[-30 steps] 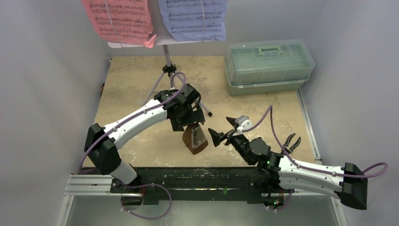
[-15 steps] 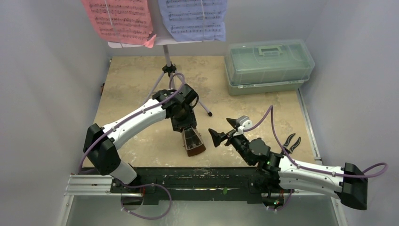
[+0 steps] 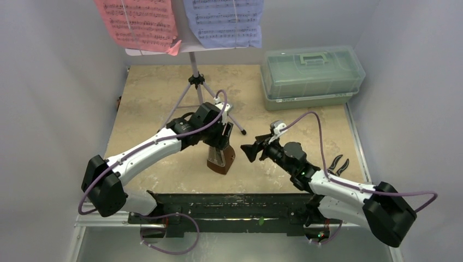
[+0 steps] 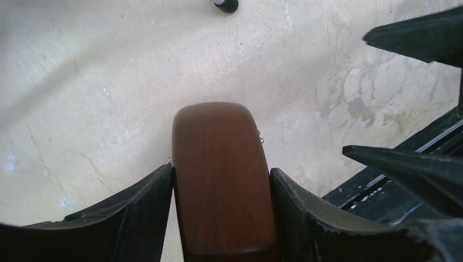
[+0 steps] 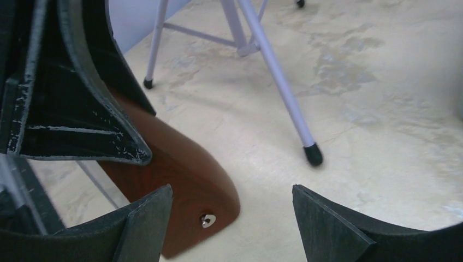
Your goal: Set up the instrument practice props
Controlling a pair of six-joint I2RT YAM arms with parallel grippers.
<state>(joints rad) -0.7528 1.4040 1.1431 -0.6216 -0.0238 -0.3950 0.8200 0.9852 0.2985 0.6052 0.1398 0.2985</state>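
The brown metronome (image 3: 221, 159) sits tilted at the centre of the frame, low at the beige table (image 3: 147, 98), clamped on both sides by the left gripper (image 3: 220, 147). Whether its base touches the surface cannot be told. Just to its right, the right gripper (image 3: 256, 147) hovers with fingers spread wide, holding nothing. Behind, the lavender music stand (image 3: 194, 65) carries a pink sheet (image 3: 136, 22) and a blue sheet (image 3: 224, 19) at upper left. A green lidded box (image 3: 311, 73) stands at upper right, with black pliers (image 3: 337, 164) at lower right.
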